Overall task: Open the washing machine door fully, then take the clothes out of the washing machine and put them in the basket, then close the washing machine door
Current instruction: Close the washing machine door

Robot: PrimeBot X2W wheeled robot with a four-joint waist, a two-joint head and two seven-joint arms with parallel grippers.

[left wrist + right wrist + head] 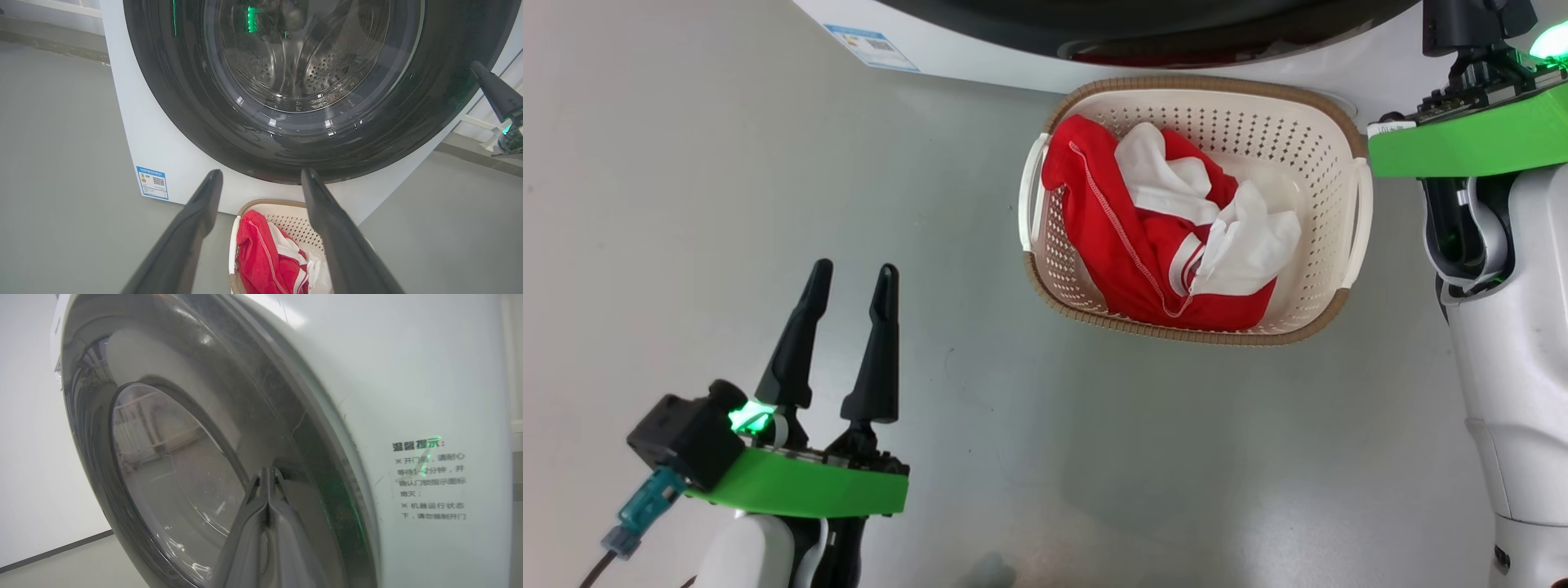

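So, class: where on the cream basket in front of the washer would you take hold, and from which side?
Probably the white side handle on the basket's left end, coming in from the robot's left with the open left claw. It bows out from the perforated wall, leaving a gap for one finger.
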